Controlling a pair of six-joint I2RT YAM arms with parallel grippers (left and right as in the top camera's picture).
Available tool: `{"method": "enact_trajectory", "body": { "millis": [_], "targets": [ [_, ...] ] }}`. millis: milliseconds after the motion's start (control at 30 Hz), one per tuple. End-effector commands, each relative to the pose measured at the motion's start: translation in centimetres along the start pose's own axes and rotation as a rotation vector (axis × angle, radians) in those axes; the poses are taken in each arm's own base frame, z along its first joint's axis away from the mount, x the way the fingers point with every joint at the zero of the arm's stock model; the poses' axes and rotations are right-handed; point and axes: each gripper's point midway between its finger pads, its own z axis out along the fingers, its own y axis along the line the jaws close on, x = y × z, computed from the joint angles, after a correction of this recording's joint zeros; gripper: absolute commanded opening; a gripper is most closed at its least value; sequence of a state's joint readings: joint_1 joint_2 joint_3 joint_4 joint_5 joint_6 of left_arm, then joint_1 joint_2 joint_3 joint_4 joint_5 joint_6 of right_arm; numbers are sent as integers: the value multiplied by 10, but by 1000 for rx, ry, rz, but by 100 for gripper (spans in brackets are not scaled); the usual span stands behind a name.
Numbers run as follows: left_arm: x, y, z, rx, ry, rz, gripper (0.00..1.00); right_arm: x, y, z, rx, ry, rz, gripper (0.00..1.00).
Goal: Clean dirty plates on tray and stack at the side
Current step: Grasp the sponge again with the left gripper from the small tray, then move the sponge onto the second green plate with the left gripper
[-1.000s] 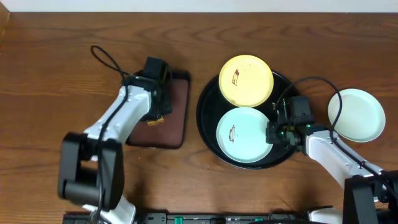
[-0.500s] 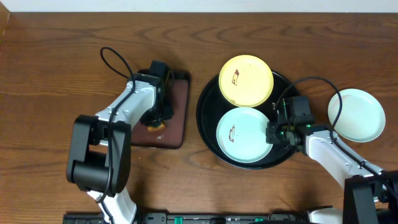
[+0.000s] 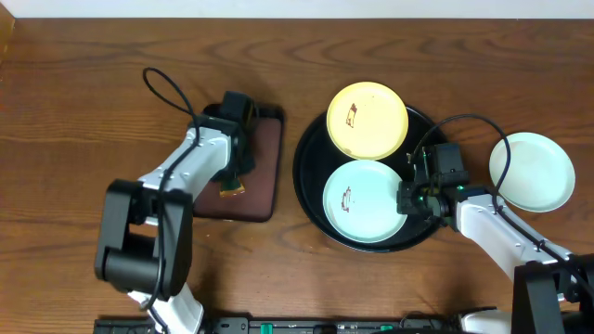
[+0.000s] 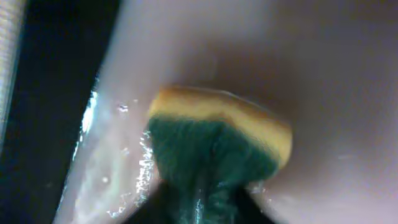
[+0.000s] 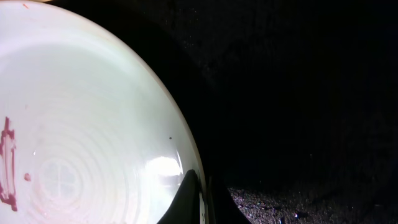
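A black round tray [image 3: 309, 160] holds two plates. The pale yellow plate [image 3: 368, 120] lies at its back, with a small dark smear. At the tray's front lies the light blue plate [image 3: 363, 200], also smeared [image 5: 7, 163]. My right gripper [image 3: 408, 199] is shut on its right rim, one finger on each side [image 5: 202, 199]. A mint green plate [image 3: 532, 172] rests on the table to the right of the tray. My left gripper [image 3: 234, 174] is over the brown mat [image 3: 264, 167], shut on a yellow and green sponge [image 4: 217, 140].
The brown mat lies left of the tray on the wooden table [image 3: 93, 102]. A black cable [image 3: 162, 88] loops behind the left arm. The mat's surface looks wet beside the sponge [image 4: 118, 162].
The left gripper has closed on the sponge and shifted slightly over the mat. The right arm and the plates have not moved.
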State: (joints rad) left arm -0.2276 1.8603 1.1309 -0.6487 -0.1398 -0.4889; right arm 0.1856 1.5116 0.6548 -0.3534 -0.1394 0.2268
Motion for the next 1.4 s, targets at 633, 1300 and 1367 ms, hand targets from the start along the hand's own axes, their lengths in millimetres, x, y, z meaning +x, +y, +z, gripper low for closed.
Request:
{"method": "enact_trajectory", "body": {
  "millis": [633,1300,1367],
  "targets": [
    [-5,-24,-84,215,0,52,7,15,-9,8,41,47,7,1],
    [106,-215,-129,591,87,217,7,16,-9,8,42,53,8,1],
    [120,-228,-121,615,134,232,7,17,-9,8,43,57,8,1]
  ]
}}
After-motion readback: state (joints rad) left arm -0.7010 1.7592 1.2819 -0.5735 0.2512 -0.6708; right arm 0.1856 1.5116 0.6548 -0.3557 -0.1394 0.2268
